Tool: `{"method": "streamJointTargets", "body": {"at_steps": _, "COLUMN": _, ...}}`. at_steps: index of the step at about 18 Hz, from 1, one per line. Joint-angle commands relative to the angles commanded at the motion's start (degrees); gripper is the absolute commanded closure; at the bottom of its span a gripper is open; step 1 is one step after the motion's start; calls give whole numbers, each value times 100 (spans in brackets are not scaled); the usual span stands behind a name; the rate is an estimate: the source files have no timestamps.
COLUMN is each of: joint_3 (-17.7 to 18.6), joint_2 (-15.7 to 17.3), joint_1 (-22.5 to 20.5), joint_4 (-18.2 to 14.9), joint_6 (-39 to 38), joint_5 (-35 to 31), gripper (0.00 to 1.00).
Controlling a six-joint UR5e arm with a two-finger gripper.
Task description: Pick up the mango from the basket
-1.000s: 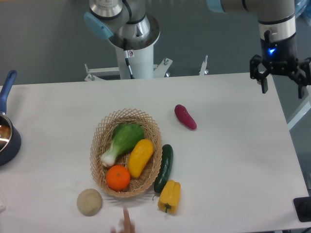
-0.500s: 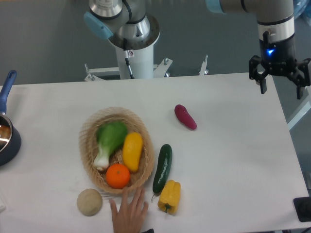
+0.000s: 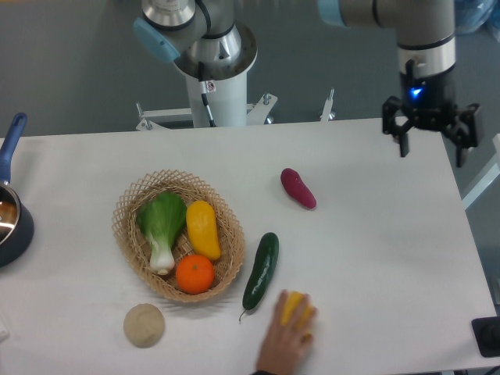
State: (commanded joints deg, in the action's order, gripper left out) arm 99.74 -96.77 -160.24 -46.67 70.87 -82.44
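The mango point(image 3: 202, 229), a smooth elongated yellow-orange fruit, lies in the tan wicker basket point(image 3: 227, 269) at the table's left-middle, between a green leafy vegetable point(image 3: 161, 223) and a round orange point(image 3: 194, 274). My gripper point(image 3: 429, 143) hangs open and empty over the far right edge of the table, well away from the basket and high above the surface.
A dark green cucumber point(image 3: 261, 269) lies right of the basket. A person's hand point(image 3: 283, 343) covers the yellow bell pepper point(image 3: 294, 307) at the front. A purple sweet potato point(image 3: 298, 188) lies mid-table, a tan round lump point(image 3: 144, 325) front left, a blue-handled pot point(image 3: 11, 219) at the left edge.
The basket was shifted left and turned with its contents. The hand moved right onto the bell pepper and pushed it. My gripper moved left.
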Motion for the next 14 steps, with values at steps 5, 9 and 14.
{"method": "streamJointTargets", "body": {"at_steps": 5, "joint_3": 360, "joint_2": 132, "joint_1": 563, "joint_4": -44, "joint_6": -853, "joint_5": 26, "gripper": 0}}
{"method": "streamJointTargets", "body": {"at_steps": 9, "joint_3": 660, "joint_2": 89, "joint_1": 1081, "joint_4": -97, "joint_6": -1855, "joint_5": 26, "gripper": 0}}
{"method": "streamJointTargets", "body": {"at_steps": 14, "joint_3": 889, "joint_2": -105, "joint_1": 1697, "joint_4": -105, "joint_6": -3129, "joint_5": 26, "gripper": 0}}
